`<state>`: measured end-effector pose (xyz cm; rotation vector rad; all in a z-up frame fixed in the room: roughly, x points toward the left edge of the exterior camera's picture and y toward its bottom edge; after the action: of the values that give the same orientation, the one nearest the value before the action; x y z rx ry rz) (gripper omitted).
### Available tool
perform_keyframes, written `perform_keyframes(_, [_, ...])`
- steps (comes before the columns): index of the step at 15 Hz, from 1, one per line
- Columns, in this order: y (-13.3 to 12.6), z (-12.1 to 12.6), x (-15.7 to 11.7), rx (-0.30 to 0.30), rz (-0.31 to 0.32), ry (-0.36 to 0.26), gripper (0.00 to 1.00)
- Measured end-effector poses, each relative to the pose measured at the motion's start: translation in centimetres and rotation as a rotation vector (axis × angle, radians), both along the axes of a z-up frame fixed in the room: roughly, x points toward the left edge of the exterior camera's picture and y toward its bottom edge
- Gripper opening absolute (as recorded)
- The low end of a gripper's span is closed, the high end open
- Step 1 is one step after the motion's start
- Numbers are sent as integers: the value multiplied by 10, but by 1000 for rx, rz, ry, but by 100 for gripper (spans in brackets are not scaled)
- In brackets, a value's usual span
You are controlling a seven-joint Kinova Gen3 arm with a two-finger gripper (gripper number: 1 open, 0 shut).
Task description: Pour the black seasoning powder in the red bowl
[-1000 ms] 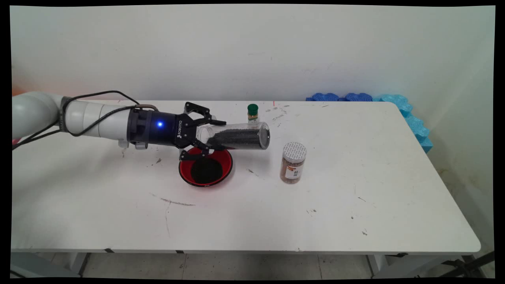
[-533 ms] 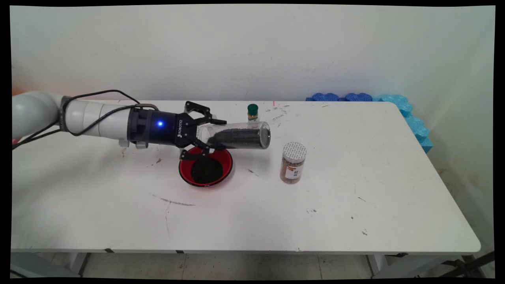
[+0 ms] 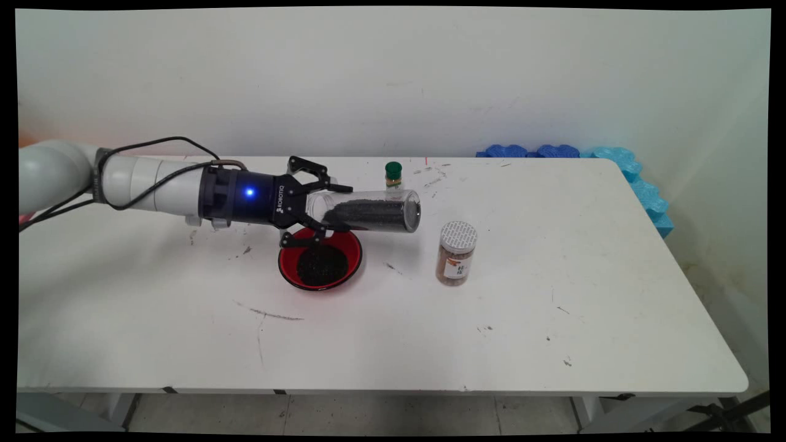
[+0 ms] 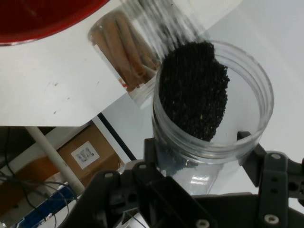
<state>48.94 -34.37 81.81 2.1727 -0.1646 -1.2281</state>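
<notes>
My gripper (image 3: pixel 334 210) reaches in from the left and is shut on a clear open jar (image 3: pixel 368 212) part filled with black grains. The jar lies nearly level, its mouth toward my hand and its base pointing right. It hangs just above the far rim of a red bowl (image 3: pixel 353 252) holding a heap of black grains (image 3: pixel 320 265). In the hand view the jar (image 4: pixel 209 109) sits between my gripper's (image 4: pixel 204 159) fingers, its grains piled against one side. The red bowl (image 4: pixel 42 19) shows at the upper left.
A jar with a white lid and brown contents (image 3: pixel 457 253) stands on the white table (image 3: pixel 430 331) right of the bowl; it also shows in the hand view as the brown jar (image 4: pixel 126 52). A small green-capped bottle (image 3: pixel 393 174) stands behind. Blue foam (image 3: pixel 632 178) lines the far right corner.
My gripper and the jar have barely moved. Black grains are now pouring from the jar into the bowl.
</notes>
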Motion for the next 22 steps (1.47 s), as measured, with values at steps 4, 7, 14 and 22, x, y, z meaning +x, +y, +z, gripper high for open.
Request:
perform_keyframes(4, [-1, 1, 1, -33, -15, -24, 0])
perform_keyframes(7, [-2, 2, 1, -65, -35, -49, 0])
perform_keyframes(14, [-6, 8, 4, -164, -83, -126, 0])
perform_keyframes(22, [-7, 21, 5, -274, -150, -220, 0])
